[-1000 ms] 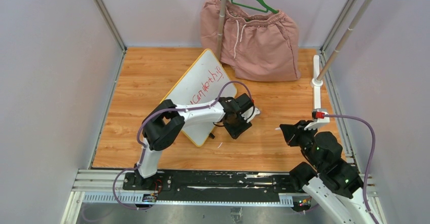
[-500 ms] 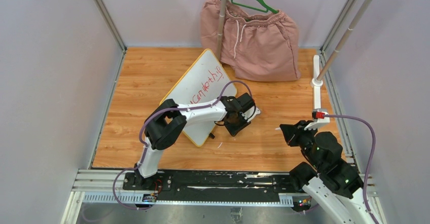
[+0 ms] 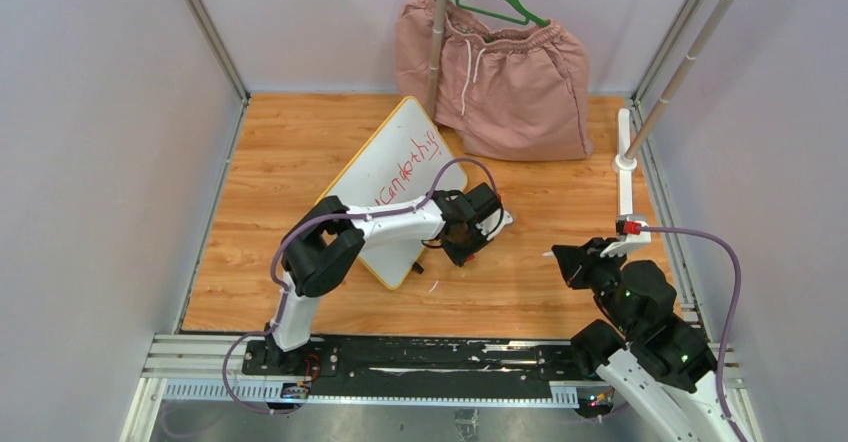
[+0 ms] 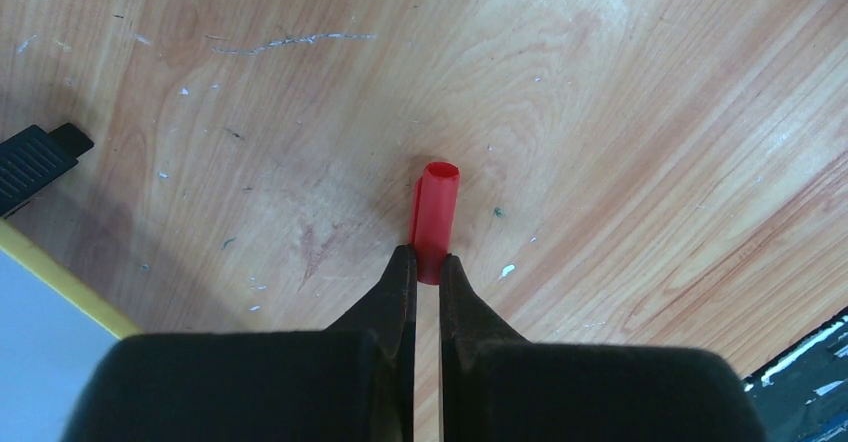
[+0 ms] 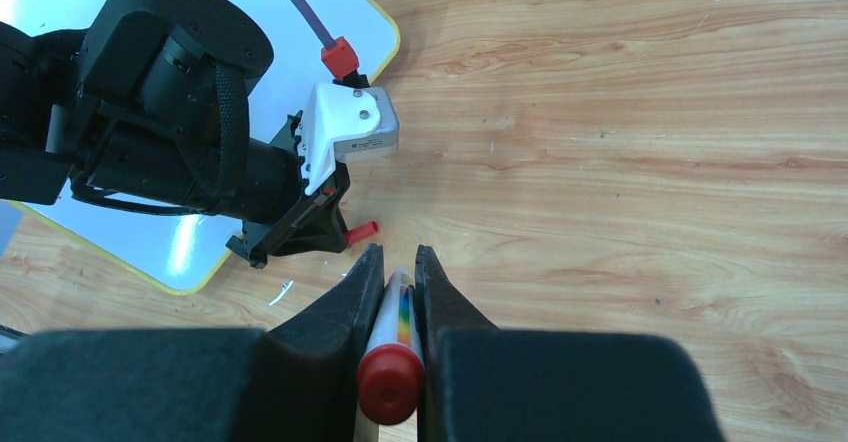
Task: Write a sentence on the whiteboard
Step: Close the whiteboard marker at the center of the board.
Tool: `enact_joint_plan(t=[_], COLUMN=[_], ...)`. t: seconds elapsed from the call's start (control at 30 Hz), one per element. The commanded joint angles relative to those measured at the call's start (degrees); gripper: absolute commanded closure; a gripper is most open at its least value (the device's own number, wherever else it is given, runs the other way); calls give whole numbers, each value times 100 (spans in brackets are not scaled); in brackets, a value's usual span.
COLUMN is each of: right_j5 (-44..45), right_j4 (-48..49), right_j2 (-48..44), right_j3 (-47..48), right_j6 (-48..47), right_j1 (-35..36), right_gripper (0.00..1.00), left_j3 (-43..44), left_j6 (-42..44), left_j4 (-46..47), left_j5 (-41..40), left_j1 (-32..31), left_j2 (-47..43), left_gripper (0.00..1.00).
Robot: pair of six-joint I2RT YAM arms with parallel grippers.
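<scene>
The whiteboard (image 3: pixel 365 177) is lying flat on the wooden table (image 3: pixel 270 152), left of centre and turned diagonally, so one rounded corner is pointing to the far side and another to the near edge. The sentence (image 3: pixel 412 162) is running in red along the board's far-right half; the left arm is crossing over the near part of the board and covering the start of the lettering. Just right of the board's near-right edge, the left gripper (image 4: pixel 420 257) is reaching down to the table with its jaws clenched on the near end of a small red cap (image 4: pixel 436 212). The cap's open end is pointing away from the fingers. In the left wrist view the board's yellow rim (image 4: pixel 70 287) and one black foot (image 4: pixel 35 157) are showing to the left of the fingers. Further right, at the far edge, pink shorts (image 3: pixel 510 82) on a green hanger (image 3: pixel 500 0) are slumping against the back wall behind a grey rack post (image 3: pixel 437 32). On the right side of the table, near its near edge and well apart from the board, the right gripper (image 5: pixel 398 262) is gripping a marker (image 5: pixel 400 312) lengthwise between its fingers. The marker's red end is facing the wrist camera, and its white barrel with a rainbow stripe is pointing towards the left gripper.
</scene>
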Motion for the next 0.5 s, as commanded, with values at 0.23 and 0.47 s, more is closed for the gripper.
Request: enact_joint_plan(t=[0.23,0.47], right_j5=[33,-366], right_j4=[85,199], right_j2=[-73,34], right_j3=[-5,77], right_j6=[-33,-170], right_j1=[54,50], right_gripper=[100,100], left_j3=[-920,-1859], left_j6=[-115,-216], left_j4=[586,1372], left_j5=[-228,-88], left_j1=[-22,-22], left_j2=[-761,-2172], left_gripper=[100,100])
